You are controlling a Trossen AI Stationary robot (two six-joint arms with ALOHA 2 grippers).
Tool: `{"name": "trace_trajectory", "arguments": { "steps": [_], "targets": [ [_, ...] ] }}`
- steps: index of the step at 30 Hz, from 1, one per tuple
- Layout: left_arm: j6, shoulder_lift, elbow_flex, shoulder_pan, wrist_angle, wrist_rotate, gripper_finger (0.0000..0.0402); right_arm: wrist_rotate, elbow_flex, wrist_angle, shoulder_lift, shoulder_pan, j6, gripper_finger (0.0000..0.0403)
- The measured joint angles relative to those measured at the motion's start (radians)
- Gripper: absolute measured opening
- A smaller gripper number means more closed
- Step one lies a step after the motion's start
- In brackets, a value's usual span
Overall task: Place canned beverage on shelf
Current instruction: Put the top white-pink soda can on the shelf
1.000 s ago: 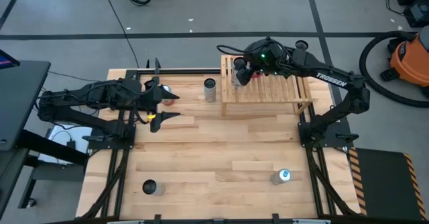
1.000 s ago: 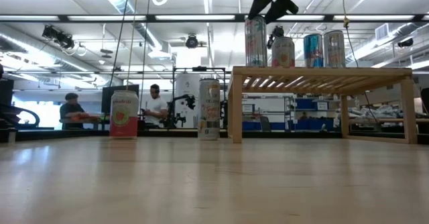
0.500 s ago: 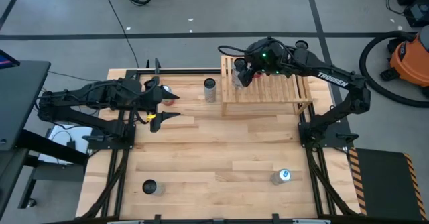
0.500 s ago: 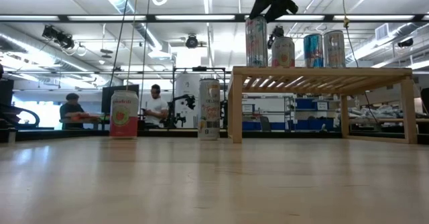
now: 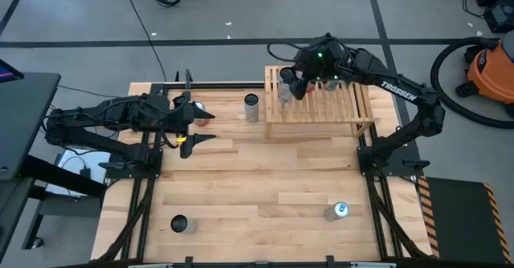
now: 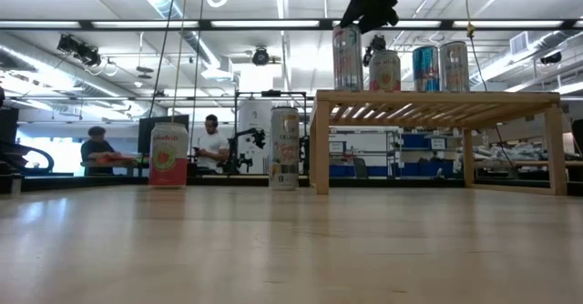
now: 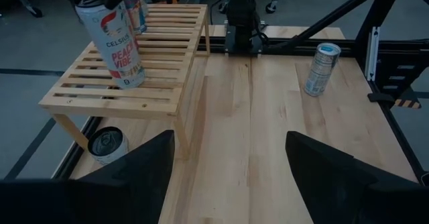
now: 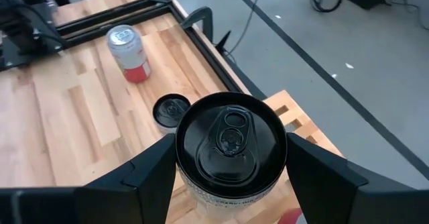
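right gripper (image 5: pixel 291 86): above the shelf's (image 5: pixel 353 111) left end, fingers apart either side of a tall can's (image 6: pixel 347 57) black top, not clearly touching it | tall can: upright on shelf, leftmost of four | left gripper (image 5: pixel 195 127): well left of shelf, fingers apart, empty | another can (image 5: pixel 252 107): just left of shelf on table (image 5: pixel 265 180)
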Motion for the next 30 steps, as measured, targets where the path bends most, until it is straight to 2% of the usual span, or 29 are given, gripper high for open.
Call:
{"name": "trace_trajectory", "arguments": {
  "steps": [8,22,30],
  "targets": [
    [0.000,0.000,0.000,0.000,0.000,0.000,0.0286,-0.141,-0.002,0.021,0.002,-0.057,-0.124,0.0258],
    [-0.001,0.000,0.000,0.000,0.000,0.000,0.0286,-0.239,-0.002,0.029,0.003,-0.154,-0.251,0.0258],
    [-0.001,0.000,0.000,0.000,0.000,0.000,0.0286,-0.358,-0.004,0.034,0.005,-0.215,-0.298,0.0258]
  ]
}}
